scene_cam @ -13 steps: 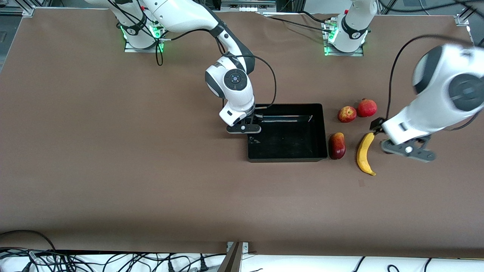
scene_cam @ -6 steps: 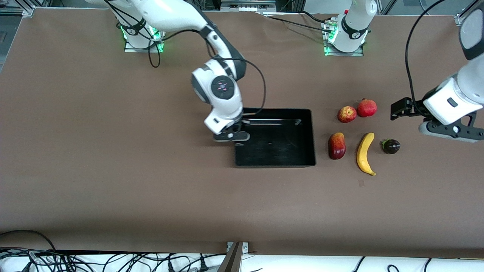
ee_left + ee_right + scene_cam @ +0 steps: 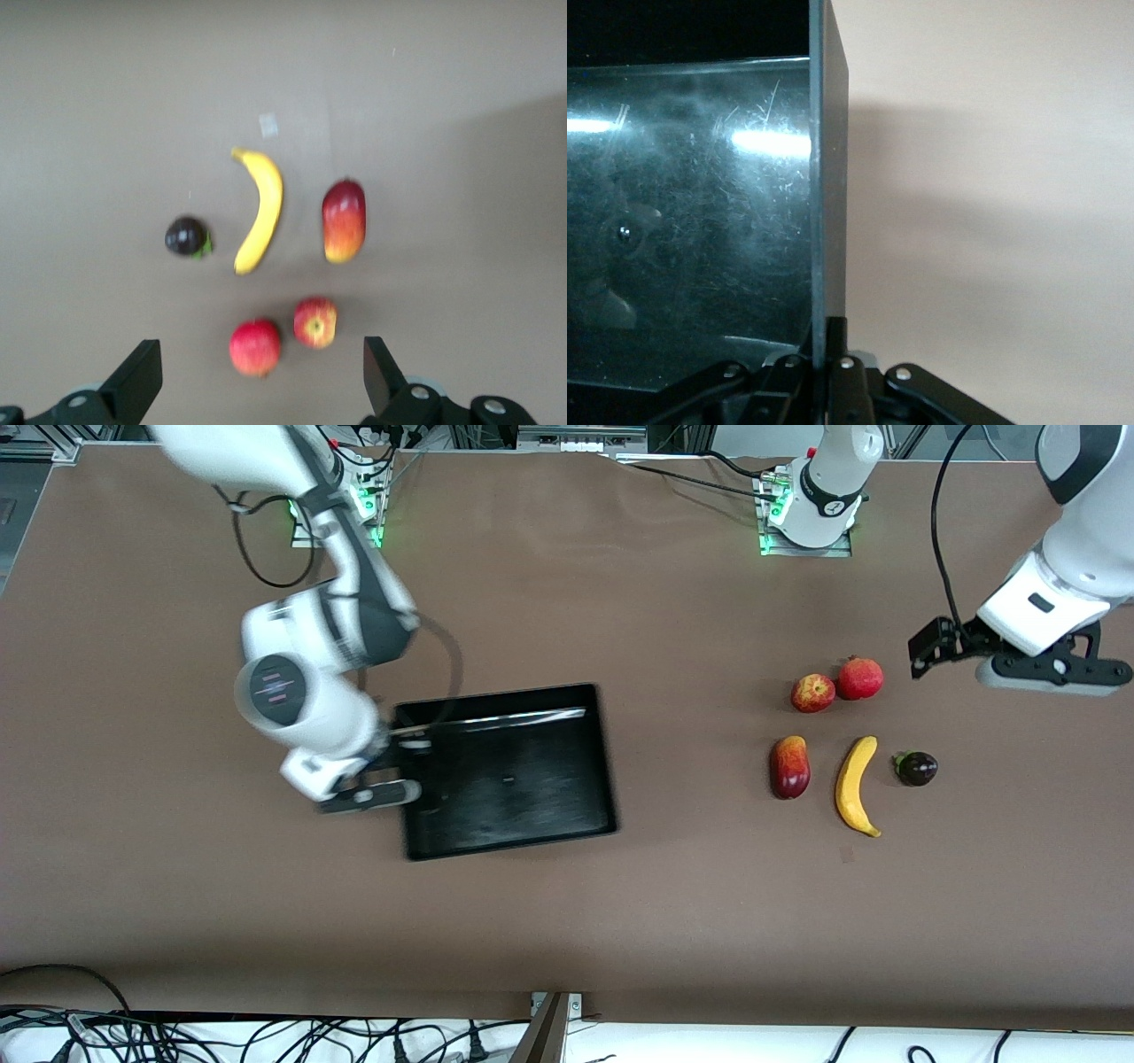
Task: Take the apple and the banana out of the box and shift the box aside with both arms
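Since the earlier frame your right claw (image 3: 390,791) carried the box (image 3: 509,772) above the desk (image 3: 620,921) toward the right arm's end, well apart from the fruit, its fingers pinched closed on the box's end wall (image 3: 827,177). Your left claw (image 3: 1045,673) rose with fingers (image 3: 137,382) spread wide and holding nothing, over the desk toward the left arm's end from the fruit. The banana (image 3: 855,784) lay between a red-yellow mango (image 3: 789,766) and a dark plum (image 3: 916,768), with the apple (image 3: 812,693) close beside a red pomegranate (image 3: 860,678) farther from the front camera.
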`<state>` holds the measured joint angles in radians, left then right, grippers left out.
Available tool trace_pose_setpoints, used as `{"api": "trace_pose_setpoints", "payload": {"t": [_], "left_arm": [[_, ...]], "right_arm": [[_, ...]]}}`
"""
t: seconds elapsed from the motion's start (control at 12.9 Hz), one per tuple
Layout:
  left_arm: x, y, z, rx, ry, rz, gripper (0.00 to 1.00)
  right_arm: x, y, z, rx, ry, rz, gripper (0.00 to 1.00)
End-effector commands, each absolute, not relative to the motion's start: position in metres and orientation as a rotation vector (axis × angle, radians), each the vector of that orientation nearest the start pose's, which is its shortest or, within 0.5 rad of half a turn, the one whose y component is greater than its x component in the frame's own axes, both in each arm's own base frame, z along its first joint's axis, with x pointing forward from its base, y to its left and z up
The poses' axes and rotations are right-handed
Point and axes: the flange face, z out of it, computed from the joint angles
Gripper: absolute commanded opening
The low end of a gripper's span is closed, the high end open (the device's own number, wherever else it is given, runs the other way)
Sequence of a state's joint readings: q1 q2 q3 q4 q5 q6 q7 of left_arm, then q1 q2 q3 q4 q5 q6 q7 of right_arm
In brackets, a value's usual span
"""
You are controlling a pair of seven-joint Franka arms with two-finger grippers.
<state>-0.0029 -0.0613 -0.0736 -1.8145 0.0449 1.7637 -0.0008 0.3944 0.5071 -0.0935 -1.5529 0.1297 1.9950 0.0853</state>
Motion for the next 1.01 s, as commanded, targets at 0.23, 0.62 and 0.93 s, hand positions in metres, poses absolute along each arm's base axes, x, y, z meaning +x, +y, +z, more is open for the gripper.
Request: {"api": "trace_pose_setpoints", "payload": {"t": [0.23,0.62,0.93], "left_arm": [[0.543,-0.045,0.565,-3.110,0.107,-0.002,1.00],[0.548,-0.046,0.568,-3.109,0.121,-0.009,1.00],[0.548,-0.047,0.568,-3.108,0.126,-0.009,1.00]], "right_arm": [[0.609,0.033,0.306,-2.990,-0.291,0.063,0.00],[0.567,-0.026,0.263,-3.018,-0.209,0.000,0.00],[0.548,-0.049,0.244,-3.029,-0.133,0.042,0.00]]}}
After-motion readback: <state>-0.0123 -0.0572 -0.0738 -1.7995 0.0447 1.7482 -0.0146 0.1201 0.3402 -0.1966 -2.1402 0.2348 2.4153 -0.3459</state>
